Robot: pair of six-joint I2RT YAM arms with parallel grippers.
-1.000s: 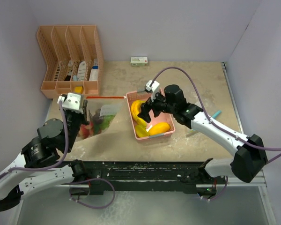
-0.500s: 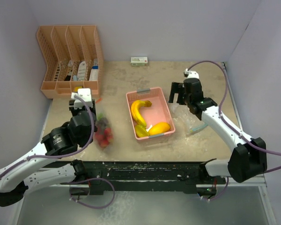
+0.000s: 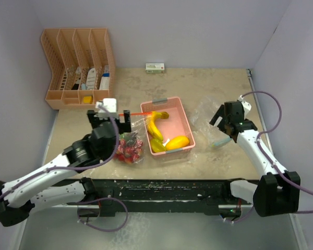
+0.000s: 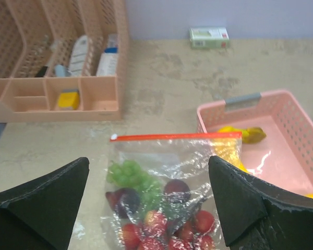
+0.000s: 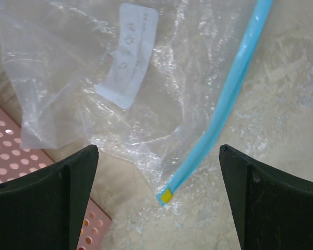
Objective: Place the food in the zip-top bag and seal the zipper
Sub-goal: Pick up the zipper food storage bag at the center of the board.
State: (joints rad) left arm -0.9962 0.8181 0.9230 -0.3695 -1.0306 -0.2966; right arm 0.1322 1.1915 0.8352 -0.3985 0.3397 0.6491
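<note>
Since a second ago the left gripper (image 3: 111,124) has let go and swung in from the left edge of the tabletop (image 3: 130,91) toward the middle. The zip-top bag (image 3: 129,149) has come along with it. The right gripper (image 3: 220,125) has pulled out of the pink basket (image 3: 186,119) and over to the right edge.

Now the left gripper's jaws stand wide, one finger either side of the bag in the left wrist view, and they look clear of the plastic. The bag lies flat just left of the basket, toward the front edge. Its red zip strip (image 4: 177,136) runs across the far end and reaches over the basket's left rim. From where I stand I can't tell whether that strip is pressed shut.

Inside the bag are red strawberries (image 4: 198,221), a bunch of green grapes (image 4: 128,174) and a couple of dark round pieces (image 4: 126,199). Two bananas (image 3: 154,125) and the mango (image 3: 178,141) lie in the basket.

The right gripper is spread wide too and holds nothing. It hangs over a second clear bag (image 5: 120,78) with a blue zip strip (image 5: 235,88), near the right edge. A peach organizer (image 3: 78,67) stands at the back left corner, and a small box (image 3: 155,66) sits against the back edge.
</note>
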